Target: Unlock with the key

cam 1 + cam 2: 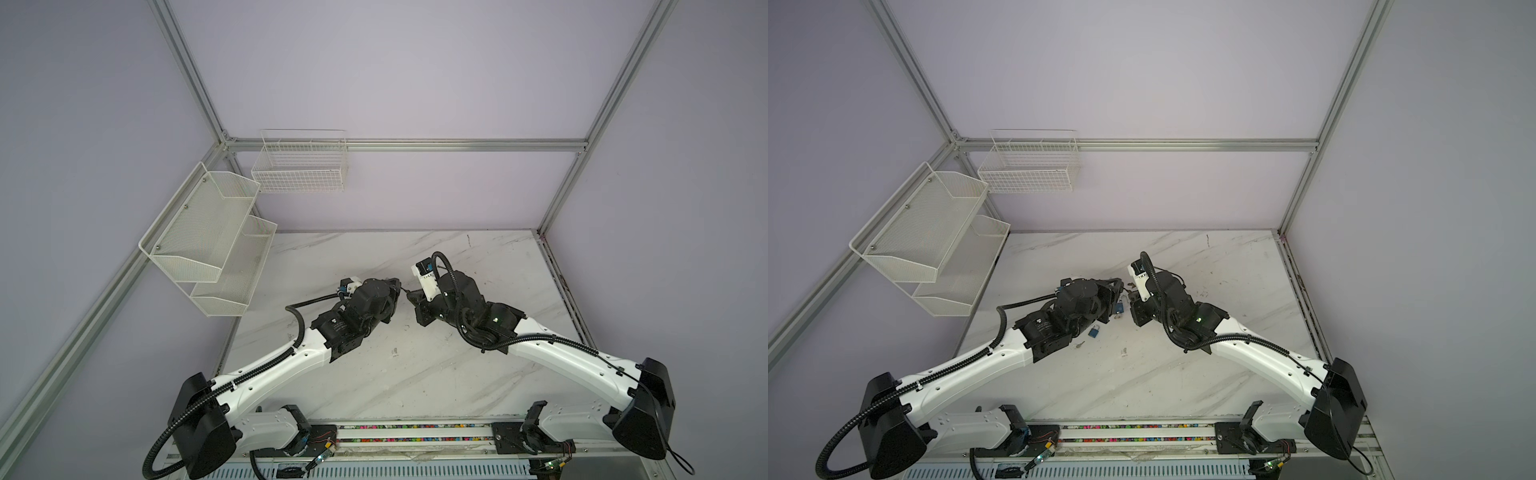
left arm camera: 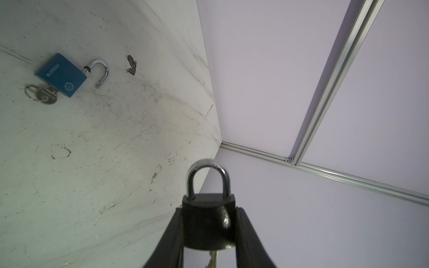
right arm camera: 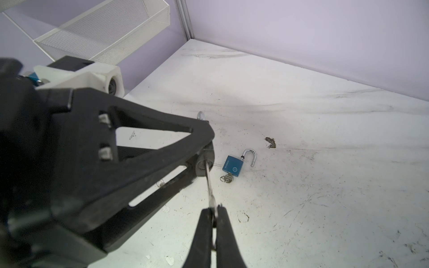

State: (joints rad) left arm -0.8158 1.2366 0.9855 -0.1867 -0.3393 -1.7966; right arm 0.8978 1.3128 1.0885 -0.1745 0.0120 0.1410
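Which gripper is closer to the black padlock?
Left. The left gripper clamps the black padlock itself; the right gripper pinches the key stuck in its keyhole.

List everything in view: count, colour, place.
black padlock: one, black, held in the air, shackle shut
key: one, silver, blade in the black padlock's keyhole
blue padlocks: two, blue, on the white marble table; one open, one nearer the front
second key: one, silver, in the open blue padlock
mesh shelf: one, white, left wall
wire basket: one, white, back wall
left tool: one, black, clamped on the black padlock
right tool: one, black, pinching the key
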